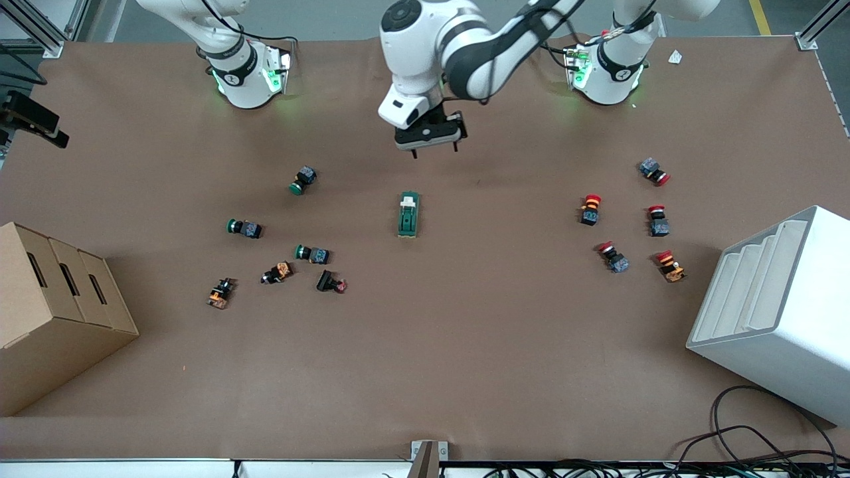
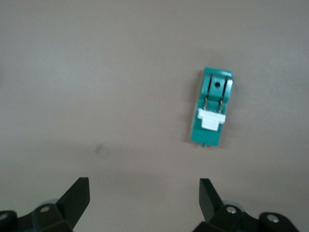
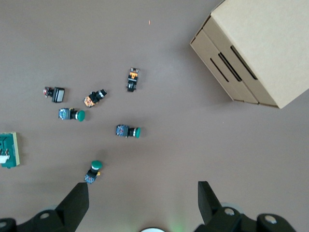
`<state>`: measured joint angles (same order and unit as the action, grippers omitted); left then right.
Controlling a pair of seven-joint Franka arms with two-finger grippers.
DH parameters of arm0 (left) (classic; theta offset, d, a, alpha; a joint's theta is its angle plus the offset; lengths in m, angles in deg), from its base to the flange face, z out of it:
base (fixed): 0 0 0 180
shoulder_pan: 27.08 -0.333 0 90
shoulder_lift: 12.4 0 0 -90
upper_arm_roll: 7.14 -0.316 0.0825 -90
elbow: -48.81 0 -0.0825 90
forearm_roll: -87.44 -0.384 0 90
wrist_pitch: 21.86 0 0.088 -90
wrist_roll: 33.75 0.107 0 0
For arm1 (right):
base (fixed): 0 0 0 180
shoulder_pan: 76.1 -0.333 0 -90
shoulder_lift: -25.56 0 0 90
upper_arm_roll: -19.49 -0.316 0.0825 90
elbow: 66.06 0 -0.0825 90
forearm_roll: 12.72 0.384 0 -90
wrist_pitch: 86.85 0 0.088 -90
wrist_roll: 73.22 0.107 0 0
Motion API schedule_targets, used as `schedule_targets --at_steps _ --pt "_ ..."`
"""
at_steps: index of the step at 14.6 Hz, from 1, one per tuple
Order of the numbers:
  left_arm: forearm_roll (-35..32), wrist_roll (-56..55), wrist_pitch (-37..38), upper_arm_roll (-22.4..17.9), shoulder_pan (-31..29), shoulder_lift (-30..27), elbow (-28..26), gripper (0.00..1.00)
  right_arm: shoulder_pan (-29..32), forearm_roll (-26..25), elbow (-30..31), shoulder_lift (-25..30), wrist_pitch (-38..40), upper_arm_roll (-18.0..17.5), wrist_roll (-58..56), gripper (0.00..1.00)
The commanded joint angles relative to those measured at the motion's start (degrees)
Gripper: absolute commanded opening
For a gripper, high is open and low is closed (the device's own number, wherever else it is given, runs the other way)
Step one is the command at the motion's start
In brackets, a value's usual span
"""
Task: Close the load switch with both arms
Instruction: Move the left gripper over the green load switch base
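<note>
The load switch [image 1: 408, 214] lies flat mid-table, a dark-green block with a white lever piece at the end toward the robots' bases. It shows too in the left wrist view [image 2: 212, 108] and at the edge of the right wrist view [image 3: 8, 151]. My left gripper [image 1: 435, 150] hangs open and empty over bare table between the switch and the bases; its black fingers [image 2: 77, 195] stand wide apart. My right gripper [image 3: 143, 193] is open and empty, high over the table by its own green-lit base, and shows at the left edge of the front view.
Green-capped push buttons [image 1: 303, 180] and small parts [image 1: 220, 293] lie scattered toward the right arm's end. Red-capped push buttons [image 1: 590, 208] lie toward the left arm's end. A cardboard box [image 1: 53, 312] and a white stepped bin [image 1: 777, 312] stand at the two ends.
</note>
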<state>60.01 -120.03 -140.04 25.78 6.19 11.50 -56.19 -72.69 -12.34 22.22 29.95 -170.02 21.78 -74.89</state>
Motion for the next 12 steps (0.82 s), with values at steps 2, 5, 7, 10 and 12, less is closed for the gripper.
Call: schedule_targets --at_steps 2,5,7,10,12 --pt "-15.32 -17.39 -1.78 -0.13 6.27 7.64 0.94 0.99 0.98 -1.17 -1.10 -2.27 -1.29 -0.80 -0.26 1.00" --pt "-27.64 -31.19 -1.70 -0.22 10.49 12.74 1.12 0.99 0.81 -1.18 -0.92 -4.81 -2.17 -0.80 -0.26 1.00" --pt "-34.94 -37.45 -1.26 -0.22 12.07 14.76 1.03 0.99 0.72 -0.48 -0.48 -6.57 -1.47 -0.89 0.52 1.00" --pt "-45.73 -47.28 1.36 -1.27 15.15 17.84 0.85 1.00 0.11 2.59 -0.22 -8.94 -2.08 -1.06 3.67 1.00" --pt "-55.32 -53.71 5.75 -1.27 16.12 21.35 0.50 1.00 -2.08 5.05 1.18 -10.35 -2.78 -1.15 13.92 1.00"
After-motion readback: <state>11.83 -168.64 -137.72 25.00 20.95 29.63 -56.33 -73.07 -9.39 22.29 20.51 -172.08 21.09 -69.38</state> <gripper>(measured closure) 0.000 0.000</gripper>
